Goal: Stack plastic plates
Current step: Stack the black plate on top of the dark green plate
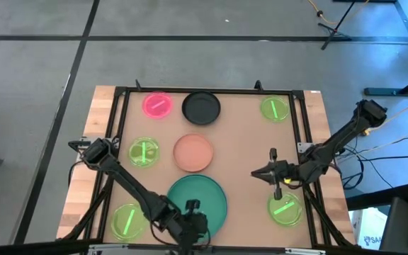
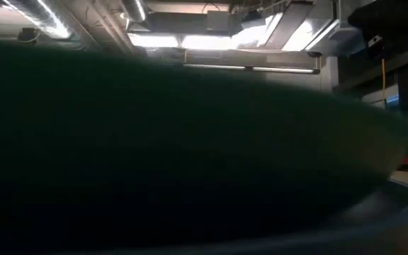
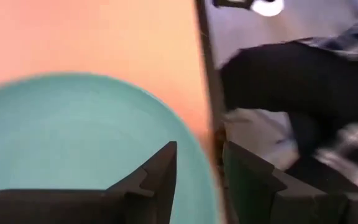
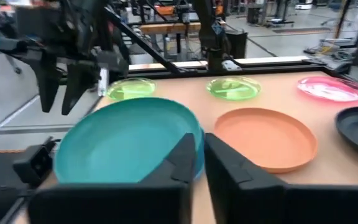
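The large dark green plate [image 1: 204, 198] [image 4: 123, 143] lies tilted near the table's near edge and fills the low view [image 2: 154, 142]. A grey curved rim [image 2: 406, 205] shows under it there. That rim is a blue plate's. My left gripper [image 1: 192, 212] [image 3: 199, 152] hangs open over the plate's near rim, one finger inside the rim line and one outside. In the right wrist view its tips [image 4: 58, 112] stand above the plate. My right gripper [image 1: 255, 173] [image 4: 199, 140] is shut and hovers just right of the plate. Behind it lie the salmon plate [image 1: 193, 152], black plate [image 1: 201, 108] and pink plate [image 1: 157, 105].
Small neon-green plates lie at the left [image 1: 144, 151], near left [image 1: 127, 219], far right [image 1: 275, 108] and near right [image 1: 284, 209], the last just under my right arm. A black frame [image 1: 303, 127] borders the board. A person's dark legs [image 3: 303, 81] stand beyond the near edge.
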You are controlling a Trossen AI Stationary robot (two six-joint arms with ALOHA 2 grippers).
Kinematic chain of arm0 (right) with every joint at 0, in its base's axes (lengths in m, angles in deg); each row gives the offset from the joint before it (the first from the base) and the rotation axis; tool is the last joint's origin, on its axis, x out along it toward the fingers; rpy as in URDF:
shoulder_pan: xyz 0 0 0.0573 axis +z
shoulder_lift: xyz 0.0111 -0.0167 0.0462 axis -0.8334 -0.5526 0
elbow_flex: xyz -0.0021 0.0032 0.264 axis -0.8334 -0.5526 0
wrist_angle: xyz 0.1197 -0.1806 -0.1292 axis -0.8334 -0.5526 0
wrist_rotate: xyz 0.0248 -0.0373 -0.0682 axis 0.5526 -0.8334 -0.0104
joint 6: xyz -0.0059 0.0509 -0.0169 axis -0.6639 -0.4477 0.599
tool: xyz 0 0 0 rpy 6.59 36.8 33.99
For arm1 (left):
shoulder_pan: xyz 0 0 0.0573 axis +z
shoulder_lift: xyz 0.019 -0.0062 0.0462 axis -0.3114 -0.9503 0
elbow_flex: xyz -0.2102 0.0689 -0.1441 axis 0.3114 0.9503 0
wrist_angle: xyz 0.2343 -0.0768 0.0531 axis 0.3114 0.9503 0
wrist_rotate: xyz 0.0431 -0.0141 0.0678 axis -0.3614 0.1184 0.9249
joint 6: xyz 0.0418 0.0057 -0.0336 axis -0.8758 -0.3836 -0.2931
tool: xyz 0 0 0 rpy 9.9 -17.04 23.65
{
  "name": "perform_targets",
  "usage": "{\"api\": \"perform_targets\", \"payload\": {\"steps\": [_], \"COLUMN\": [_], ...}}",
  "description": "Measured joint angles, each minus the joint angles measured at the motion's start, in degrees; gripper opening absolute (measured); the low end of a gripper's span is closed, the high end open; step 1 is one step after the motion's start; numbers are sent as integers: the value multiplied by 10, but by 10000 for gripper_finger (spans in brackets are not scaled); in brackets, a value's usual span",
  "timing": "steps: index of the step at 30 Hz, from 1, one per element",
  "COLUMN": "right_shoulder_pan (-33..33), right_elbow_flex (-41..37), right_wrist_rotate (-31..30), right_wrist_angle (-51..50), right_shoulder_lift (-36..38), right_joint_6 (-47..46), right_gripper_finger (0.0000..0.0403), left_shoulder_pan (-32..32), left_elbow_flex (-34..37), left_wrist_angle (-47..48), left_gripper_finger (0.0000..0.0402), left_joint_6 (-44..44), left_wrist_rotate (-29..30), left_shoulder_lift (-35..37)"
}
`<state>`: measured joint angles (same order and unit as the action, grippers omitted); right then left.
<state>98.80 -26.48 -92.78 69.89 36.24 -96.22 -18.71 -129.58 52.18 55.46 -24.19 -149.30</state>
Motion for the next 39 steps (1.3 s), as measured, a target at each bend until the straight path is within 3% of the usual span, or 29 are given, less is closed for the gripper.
{"api": "perform_targets", "payload": {"steps": [5, 10, 16, 20, 22, 30, 37, 39], "right_shoulder_pan": [0, 0, 0, 0, 0, 0, 0, 0], "right_elbow_flex": [0, 0, 0, 0, 0, 0, 0, 0], "right_wrist_rotate": [-13, -6, 39, 47, 46, 39, 29, 23], "right_wrist_angle": [-1, 0, -2, -28, -51, -95, -104, -104], "right_shoulder_lift": [-14, -13, -13, -14, -14, -14, -21, -32], "right_joint_6": [16, 20, -11, -67, -101, -152, -188, -198], "right_gripper_finger": [123, 187, 212, 213, 213, 214, 214, 214], "left_shoulder_pan": [32, 80, 147, 206, 239, 368, 498, 527], "left_elbow_flex": [-15, -26, -25, -4, 9, 100, 188, 214], "left_wrist_angle": [3, 50, 173, 202, 209, 143, 69, 41], "left_gripper_finger": [124, 124, 124, 124, 124, 124, 124, 124], "left_joint_6": [-109, -178, -194, -210, -210, -327, -433, -454], "left_wrist_rotate": [68, 66, 114, 185, 192, 80, -111, -142], "left_shoulder_lift": [0, 41, 148, 188, 196, 196, 196, 196]}}
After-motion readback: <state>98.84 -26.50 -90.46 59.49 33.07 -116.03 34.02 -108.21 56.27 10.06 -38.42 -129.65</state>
